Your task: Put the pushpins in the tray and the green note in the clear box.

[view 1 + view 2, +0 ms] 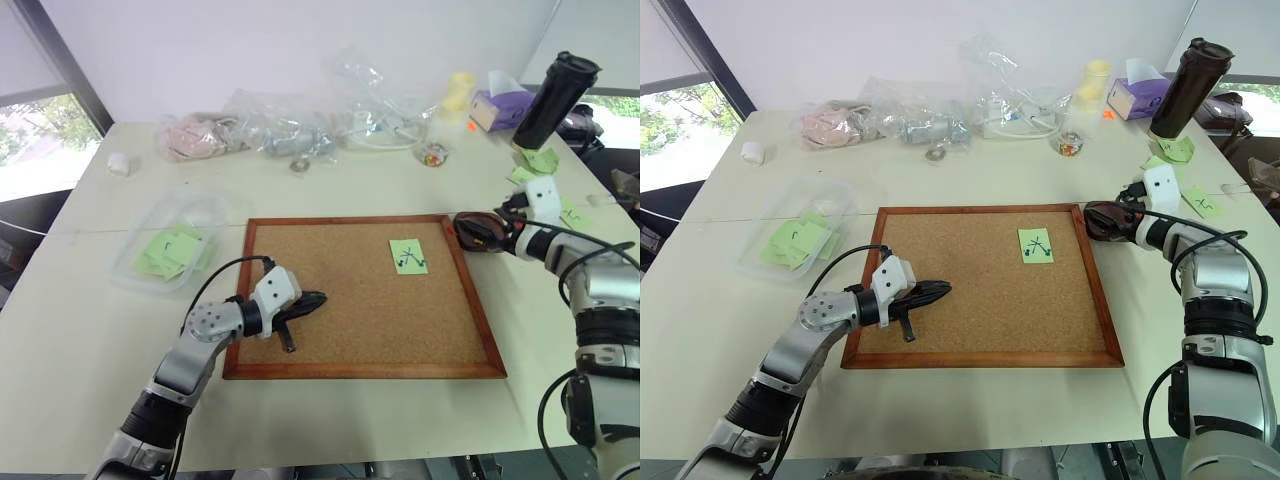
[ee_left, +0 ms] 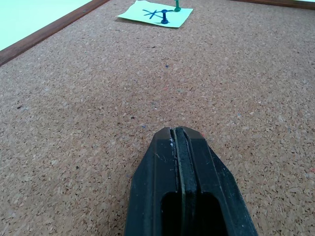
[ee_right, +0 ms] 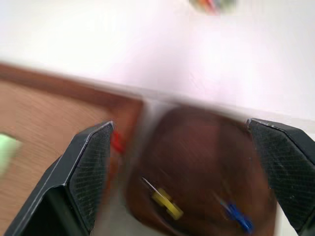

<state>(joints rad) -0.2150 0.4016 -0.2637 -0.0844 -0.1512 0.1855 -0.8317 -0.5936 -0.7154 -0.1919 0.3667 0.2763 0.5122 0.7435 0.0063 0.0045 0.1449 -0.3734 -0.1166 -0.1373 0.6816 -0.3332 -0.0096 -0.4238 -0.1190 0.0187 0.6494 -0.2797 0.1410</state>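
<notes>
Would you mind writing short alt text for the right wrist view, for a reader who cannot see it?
The right gripper, jaws wide open, hovers over the dark brown tray, which holds a yellow pushpin and a blue pushpin. The tray sits on the pale table beside the corkboard corner.

The corkboard lies in the middle of the table, with the note pinned on its far right part. The tray sits just beside the board's far right corner with pushpins in it, and the clear box, holding notes, lies to the board's left. Plastic bags lie along the far edge, and a tall tumbler stands at far right.
</notes>
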